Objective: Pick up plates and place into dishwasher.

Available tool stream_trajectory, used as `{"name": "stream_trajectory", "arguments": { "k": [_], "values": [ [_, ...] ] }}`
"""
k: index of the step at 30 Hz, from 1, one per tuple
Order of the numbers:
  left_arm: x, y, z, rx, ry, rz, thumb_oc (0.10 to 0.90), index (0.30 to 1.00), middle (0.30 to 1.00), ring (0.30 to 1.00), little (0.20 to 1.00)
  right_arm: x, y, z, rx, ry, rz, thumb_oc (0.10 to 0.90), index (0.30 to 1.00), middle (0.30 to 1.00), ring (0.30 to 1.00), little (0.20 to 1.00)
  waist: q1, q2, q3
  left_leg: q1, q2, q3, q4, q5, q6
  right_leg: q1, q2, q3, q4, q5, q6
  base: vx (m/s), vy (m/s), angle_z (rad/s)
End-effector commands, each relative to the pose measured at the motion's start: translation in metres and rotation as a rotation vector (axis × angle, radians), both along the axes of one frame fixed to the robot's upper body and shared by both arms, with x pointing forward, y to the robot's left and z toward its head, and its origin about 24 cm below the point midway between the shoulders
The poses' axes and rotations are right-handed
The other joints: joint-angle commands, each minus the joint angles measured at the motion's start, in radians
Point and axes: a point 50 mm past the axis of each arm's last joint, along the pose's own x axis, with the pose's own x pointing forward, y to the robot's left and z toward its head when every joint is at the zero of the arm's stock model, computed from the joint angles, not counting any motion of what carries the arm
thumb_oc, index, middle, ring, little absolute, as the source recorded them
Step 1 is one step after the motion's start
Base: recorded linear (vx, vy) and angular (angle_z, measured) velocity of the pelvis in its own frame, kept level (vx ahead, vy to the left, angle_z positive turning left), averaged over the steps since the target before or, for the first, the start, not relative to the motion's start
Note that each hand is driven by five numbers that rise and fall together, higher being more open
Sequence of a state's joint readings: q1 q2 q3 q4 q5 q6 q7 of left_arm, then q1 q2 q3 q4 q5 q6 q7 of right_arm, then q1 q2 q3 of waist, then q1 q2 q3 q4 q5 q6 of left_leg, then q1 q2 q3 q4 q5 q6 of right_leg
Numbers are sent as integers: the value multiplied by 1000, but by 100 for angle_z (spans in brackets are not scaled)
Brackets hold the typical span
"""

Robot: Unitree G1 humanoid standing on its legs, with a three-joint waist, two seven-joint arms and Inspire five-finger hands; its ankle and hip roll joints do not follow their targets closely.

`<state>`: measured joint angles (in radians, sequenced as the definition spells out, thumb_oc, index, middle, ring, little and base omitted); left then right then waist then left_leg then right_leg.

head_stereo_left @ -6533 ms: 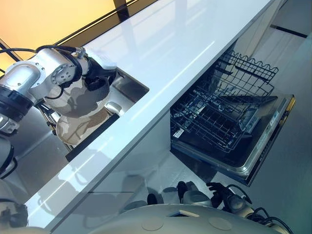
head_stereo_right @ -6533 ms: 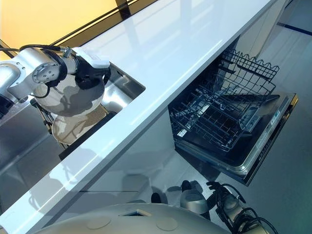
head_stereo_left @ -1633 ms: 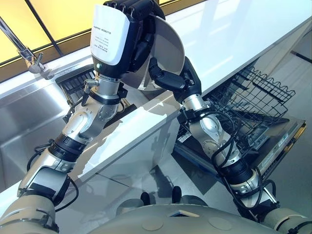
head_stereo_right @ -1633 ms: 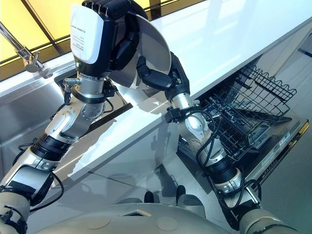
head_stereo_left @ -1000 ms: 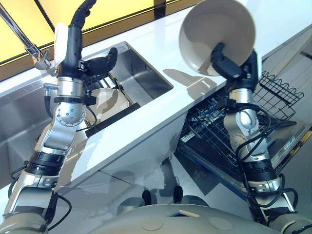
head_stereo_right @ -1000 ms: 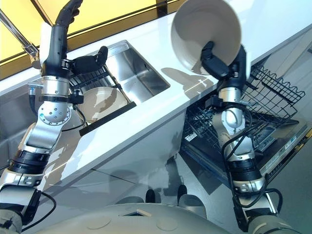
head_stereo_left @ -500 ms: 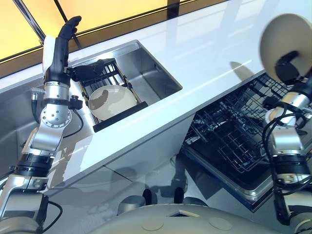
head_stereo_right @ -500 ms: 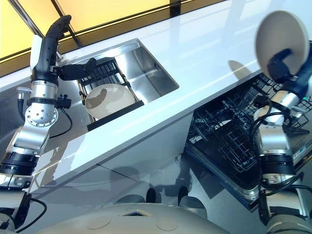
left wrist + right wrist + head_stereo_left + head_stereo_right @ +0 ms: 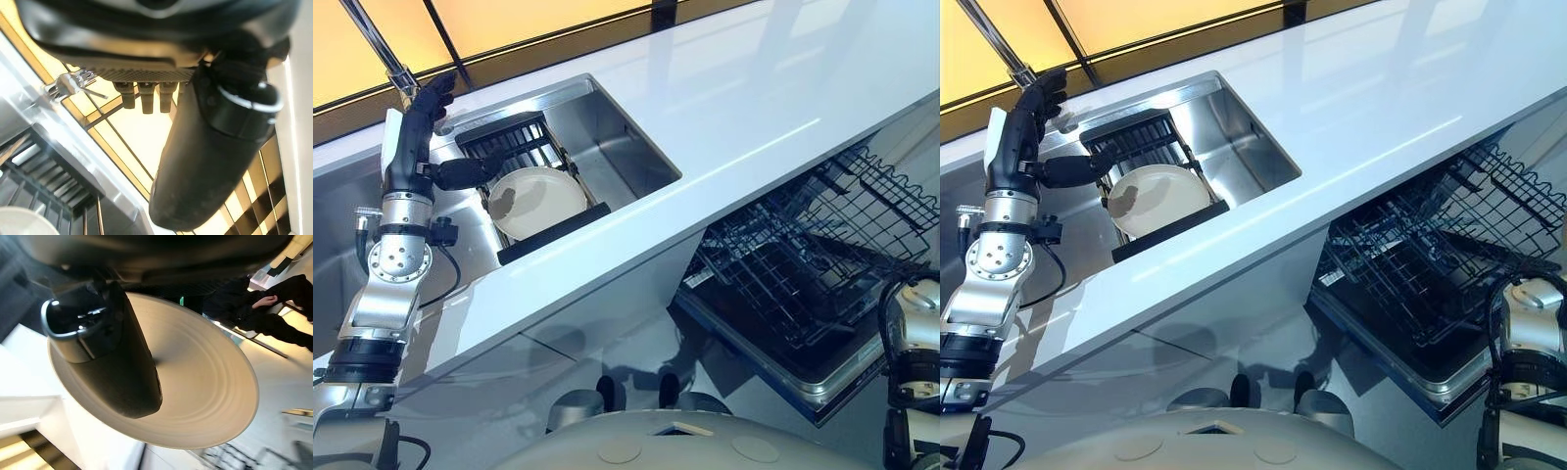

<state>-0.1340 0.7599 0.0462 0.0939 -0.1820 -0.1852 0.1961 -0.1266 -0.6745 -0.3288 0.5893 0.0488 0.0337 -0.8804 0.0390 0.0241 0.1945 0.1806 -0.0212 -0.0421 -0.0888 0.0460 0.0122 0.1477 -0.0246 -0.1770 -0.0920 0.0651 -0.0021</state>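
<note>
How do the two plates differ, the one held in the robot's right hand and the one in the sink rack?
The held plate is pinched by the right hand, thumb across its face; the sink plate leans in the black rack, untouched. The open left hand is above the sink plate. Both look round and cream.

The counter (image 9: 724, 108) is white, smooth and very shiny. Set into the counter, the sink (image 9: 631, 147) is bare metal with a brushed shine. The plate (image 9: 538, 201) in the sink looks like smooth, glazed cream pottery. A second plate (image 9: 195, 382) like it has fine ring lines and a soft gloss; the right hand (image 9: 117, 357) on it is dark, matt plastic. Below the counter, the dishwasher rack (image 9: 803, 264) is thin dark wire.
</note>
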Motion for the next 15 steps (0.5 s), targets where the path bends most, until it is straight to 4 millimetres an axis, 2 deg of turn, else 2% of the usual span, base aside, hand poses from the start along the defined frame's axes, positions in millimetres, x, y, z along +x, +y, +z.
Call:
{"name": "stream_trajectory", "arguments": {
  "k": [1, 5, 11, 15],
  "values": [
    [-5, 7, 53, -30, -277, -44, 800, 900, 900, 900, 900, 22, -11, 70, -272, -18, 96, 100, 300, 300, 300, 200, 10, 15, -24, -63, 0, 15, 118, -93, -29, -46, 4, -23, 275, -228, 17, 17, -82, 12],
    [-5, 7, 58, -47, -315, -51, 800, 900, 900, 900, 900, 33, -14, 86, -339, 62, 115, 100, 300, 300, 300, 200, 22, 23, 25, -141, 0, -4, 173, -79, -53, -84, 2, -24, 284, -225, 2, -36, -101, 16],
    [-2, 7, 80, -23, -388, -68, 800, 900, 900, 900, 900, 59, -8, 131, -454, 61, 135, 100, 300, 300, 300, 200, 48, 27, 120, -278, 4, -26, 244, -61, -75, -163, 14, -18, 295, -220, -10, -139, -144, 5],
    [1, 5, 87, -10, -408, -75, 800, 900, 900, 900, 900, 69, -6, 141, -448, 84, 147, 100, 300, 300, 300, 200, 54, 32, 150, -330, 8, -33, 263, -50, -78, -211, 18, -18, 318, -222, -13, -116, -82, 1]
  ]
}}
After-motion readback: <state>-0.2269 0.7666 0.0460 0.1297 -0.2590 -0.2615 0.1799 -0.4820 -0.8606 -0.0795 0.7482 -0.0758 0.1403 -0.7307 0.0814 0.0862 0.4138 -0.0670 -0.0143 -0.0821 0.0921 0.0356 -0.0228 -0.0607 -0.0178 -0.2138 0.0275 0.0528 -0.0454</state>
